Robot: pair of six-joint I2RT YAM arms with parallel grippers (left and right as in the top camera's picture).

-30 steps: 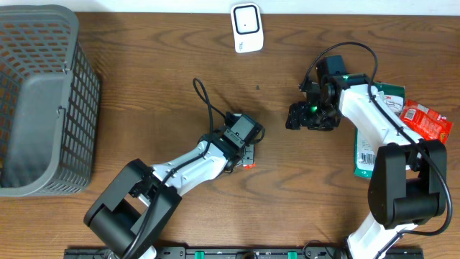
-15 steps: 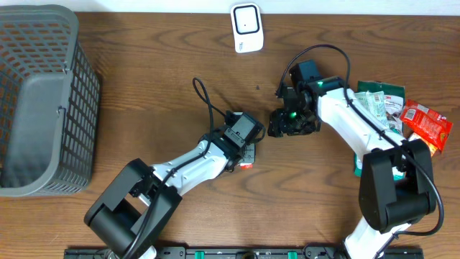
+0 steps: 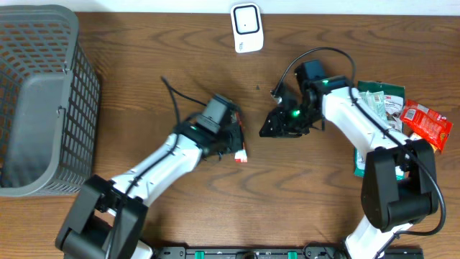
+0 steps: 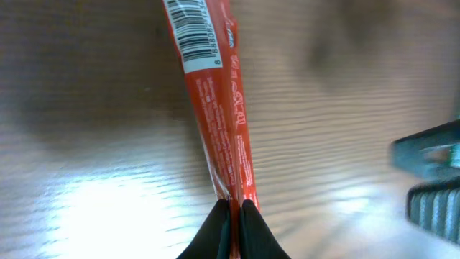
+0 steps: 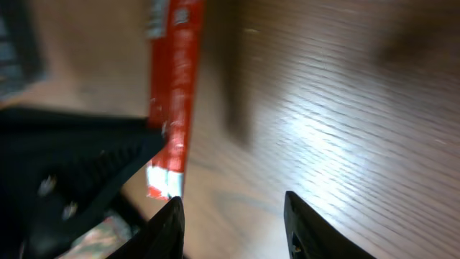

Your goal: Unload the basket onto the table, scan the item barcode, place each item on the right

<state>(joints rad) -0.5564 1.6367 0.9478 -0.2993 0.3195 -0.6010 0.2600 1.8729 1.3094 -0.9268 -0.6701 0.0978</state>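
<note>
So far, the pickup looks done: the red snack packet [image 4: 219, 108] appears lifted just off the bench [image 3: 144, 65]. The left fingers [image 4: 212, 234] are clamped tight on one end of it. Its barcode [image 4: 195, 32] sits at the far end, facing the left wrist camera. Just beside the packet, the right fingers [image 5: 169, 230] stand partly apart and hold nothing. What is left, I judge, is presenting that barcode to the white scanner [image 3: 246, 27], which stands well apart at the bench's far edge.
</note>
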